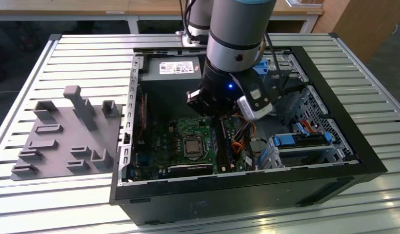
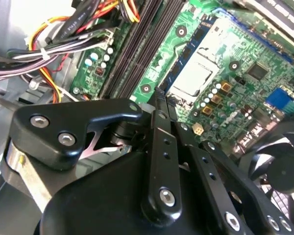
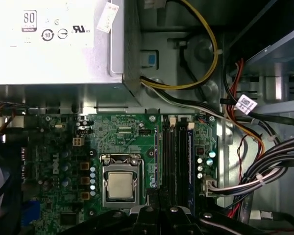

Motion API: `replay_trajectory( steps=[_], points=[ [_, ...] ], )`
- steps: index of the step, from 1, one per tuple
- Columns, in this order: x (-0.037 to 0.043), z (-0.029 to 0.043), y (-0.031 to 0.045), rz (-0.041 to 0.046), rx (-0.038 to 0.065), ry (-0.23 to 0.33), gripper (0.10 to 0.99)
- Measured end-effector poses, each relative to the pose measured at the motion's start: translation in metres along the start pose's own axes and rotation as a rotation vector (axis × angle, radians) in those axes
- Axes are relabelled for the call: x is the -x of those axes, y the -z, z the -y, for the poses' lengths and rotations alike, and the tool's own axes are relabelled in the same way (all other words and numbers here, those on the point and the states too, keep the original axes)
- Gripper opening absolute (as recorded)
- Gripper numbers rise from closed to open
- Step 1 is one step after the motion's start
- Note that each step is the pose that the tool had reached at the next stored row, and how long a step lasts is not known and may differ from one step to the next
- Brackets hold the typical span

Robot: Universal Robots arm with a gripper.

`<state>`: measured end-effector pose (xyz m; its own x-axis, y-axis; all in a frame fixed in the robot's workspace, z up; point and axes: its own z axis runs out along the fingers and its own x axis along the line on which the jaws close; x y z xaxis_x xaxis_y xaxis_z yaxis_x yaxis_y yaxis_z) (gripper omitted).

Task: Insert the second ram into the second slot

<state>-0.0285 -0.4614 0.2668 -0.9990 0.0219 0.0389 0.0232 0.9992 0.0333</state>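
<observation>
Pincer [image 2: 156,102] narrow, tips together, memory stick gripped between them; hangs just above motherboard [image 3: 122,132] slot bank inside open computer case [image 1: 356,161] on bench [image 1: 76,53]. Second ram [image 3: 190,161] held upright above board, on exterior view's right of processor socket [image 3: 120,183].

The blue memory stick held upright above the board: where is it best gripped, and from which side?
Probably the blue memory stick by its long top edge, near the middle, coming straight from above, one finger on each flat face. It is held on edge, and neighbouring slots and capacitors flank it closely.
</observation>
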Motion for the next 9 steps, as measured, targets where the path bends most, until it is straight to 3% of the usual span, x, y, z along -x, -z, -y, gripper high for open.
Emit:
replay_trajectory(
  steps=[3,9],
  points=[
    [0.0002,0.0003,-0.0055,0.0001,0.000,0.000,0.114],
    [0.0004,0.0040,-0.0091,0.0000,0.006,0.000,0.114]
  ],
)
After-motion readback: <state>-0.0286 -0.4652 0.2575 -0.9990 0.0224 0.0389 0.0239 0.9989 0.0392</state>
